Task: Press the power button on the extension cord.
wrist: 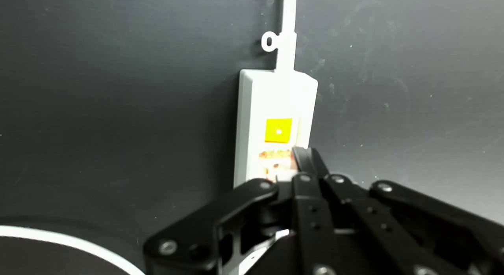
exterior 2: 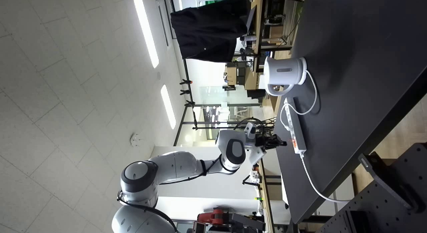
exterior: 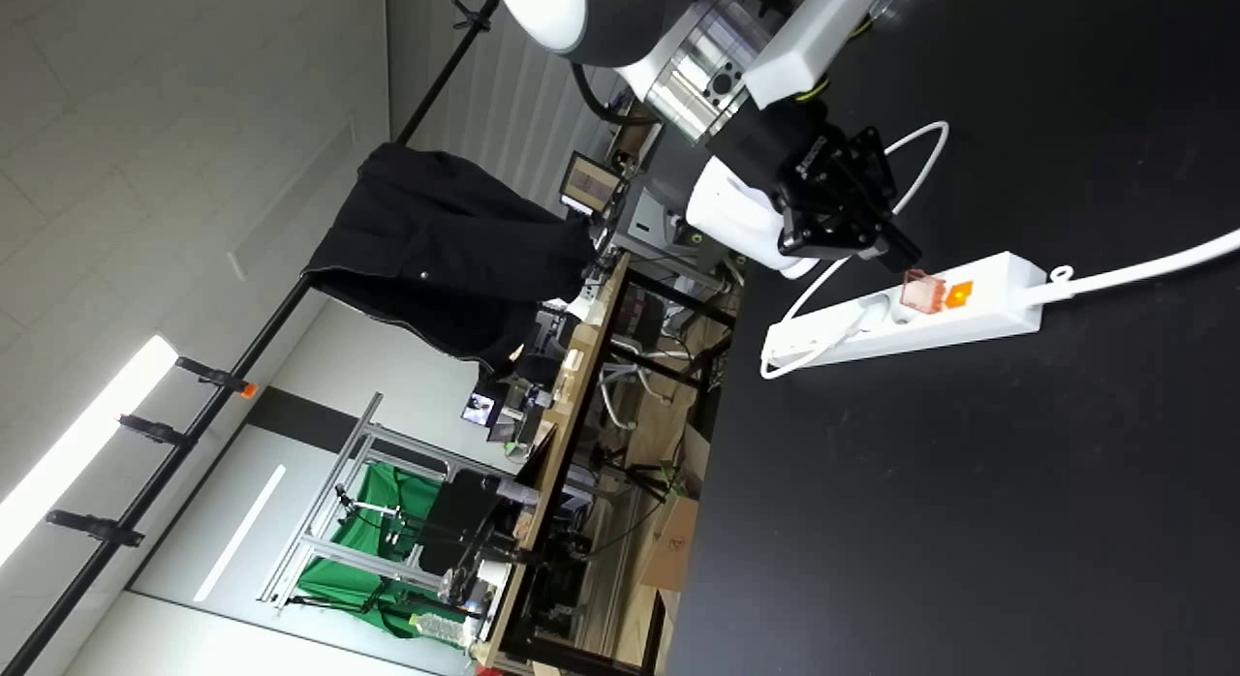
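Black jointed claw (wrist: 309, 150) narrow, fingertips together. Small square orange-yellow button (wrist: 278, 130) just left and far of them in the wrist view, near the end of the long white plastic power strip (wrist: 271, 95). Raised translucent orange flap (exterior: 923, 293) maybe touched; best lift clear, press straight down.

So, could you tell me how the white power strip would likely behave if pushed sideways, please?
The white power strip would probably not bend, since it looks like hard, moulded plastic. Lying flat and low on the black tabletop, it seems more apt to slide than tip. The thick cable leaving one end might add drag.
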`<move>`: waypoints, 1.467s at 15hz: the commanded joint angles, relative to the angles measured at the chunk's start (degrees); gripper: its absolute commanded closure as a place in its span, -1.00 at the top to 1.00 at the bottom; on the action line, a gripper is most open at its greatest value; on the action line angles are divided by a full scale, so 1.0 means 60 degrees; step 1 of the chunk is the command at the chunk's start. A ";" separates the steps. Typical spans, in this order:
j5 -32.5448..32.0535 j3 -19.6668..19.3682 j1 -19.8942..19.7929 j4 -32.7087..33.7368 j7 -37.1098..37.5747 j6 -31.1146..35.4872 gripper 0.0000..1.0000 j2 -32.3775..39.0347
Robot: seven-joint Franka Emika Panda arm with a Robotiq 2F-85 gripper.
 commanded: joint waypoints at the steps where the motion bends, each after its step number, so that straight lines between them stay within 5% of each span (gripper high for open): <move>1: 0.0368 0.0413 -0.0591 0.0237 -0.0476 -0.0145 -1.00 0.0330; 22: -0.0058 -0.0032 0.0033 0.0440 -0.0150 0.0398 -1.00 0.0983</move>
